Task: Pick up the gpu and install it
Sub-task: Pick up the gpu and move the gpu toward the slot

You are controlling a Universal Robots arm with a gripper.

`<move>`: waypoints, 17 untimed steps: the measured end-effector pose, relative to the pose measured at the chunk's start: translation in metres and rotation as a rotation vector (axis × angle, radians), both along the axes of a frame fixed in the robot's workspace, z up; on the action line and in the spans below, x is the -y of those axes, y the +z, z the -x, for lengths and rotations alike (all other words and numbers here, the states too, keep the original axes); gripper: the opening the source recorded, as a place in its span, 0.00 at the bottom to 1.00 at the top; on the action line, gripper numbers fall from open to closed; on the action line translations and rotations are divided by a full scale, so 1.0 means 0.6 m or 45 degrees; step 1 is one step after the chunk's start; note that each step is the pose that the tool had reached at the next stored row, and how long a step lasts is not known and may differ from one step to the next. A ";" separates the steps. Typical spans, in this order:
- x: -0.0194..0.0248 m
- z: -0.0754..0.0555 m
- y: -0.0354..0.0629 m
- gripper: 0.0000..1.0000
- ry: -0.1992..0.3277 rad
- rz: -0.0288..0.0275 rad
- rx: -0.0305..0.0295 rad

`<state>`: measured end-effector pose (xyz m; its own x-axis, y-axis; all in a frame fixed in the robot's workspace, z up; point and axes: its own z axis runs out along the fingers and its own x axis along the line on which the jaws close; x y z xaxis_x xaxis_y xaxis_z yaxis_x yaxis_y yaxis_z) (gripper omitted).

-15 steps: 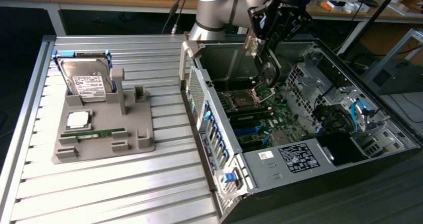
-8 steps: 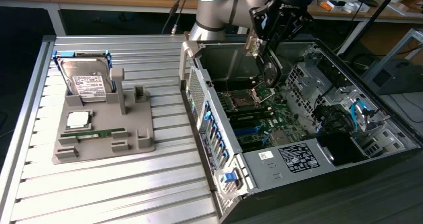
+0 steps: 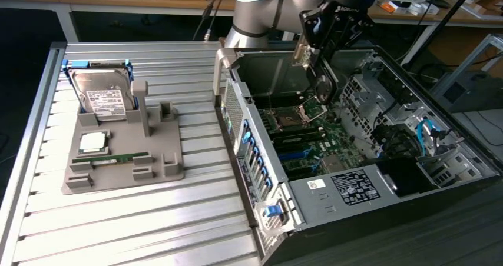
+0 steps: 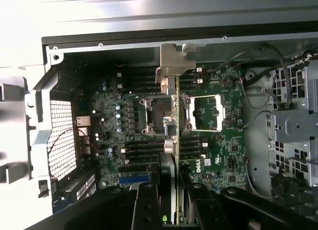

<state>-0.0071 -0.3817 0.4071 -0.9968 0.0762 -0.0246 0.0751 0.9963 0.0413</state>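
As one gripper [image 4: 175, 185] clamps one gpu [image 4: 174, 111] (edge-on); motherboards [image 4: 124, 125] beneath: one

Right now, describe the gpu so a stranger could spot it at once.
Find the open case at the exterior view's right. Above its motherboard hangs the gripper, clamping the gpu. Unlike the boxy hard drive and short memory stick on the grey stand, it is a thin card with a pale metal end.

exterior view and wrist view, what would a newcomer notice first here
The gripper holds the gpu edge-on over the motherboard of the open computer case on the exterior view's right. On the exterior view's left, a grey holder carries a silver hard drive.
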 end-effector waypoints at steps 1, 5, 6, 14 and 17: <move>0.0001 -0.001 0.000 0.27 0.000 0.0000 0.0000; 0.0002 -0.005 -0.001 0.27 0.000 0.0000 0.0001; 0.0002 -0.006 -0.002 0.27 0.000 -0.0001 0.0000; 0.0005 -0.013 -0.004 0.27 0.000 0.0000 0.0000; 0.0006 -0.015 -0.005 0.27 0.000 -0.0001 0.0000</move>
<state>0.0022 -0.3821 0.4042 -0.9968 0.0762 -0.0247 0.0751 0.9963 0.0414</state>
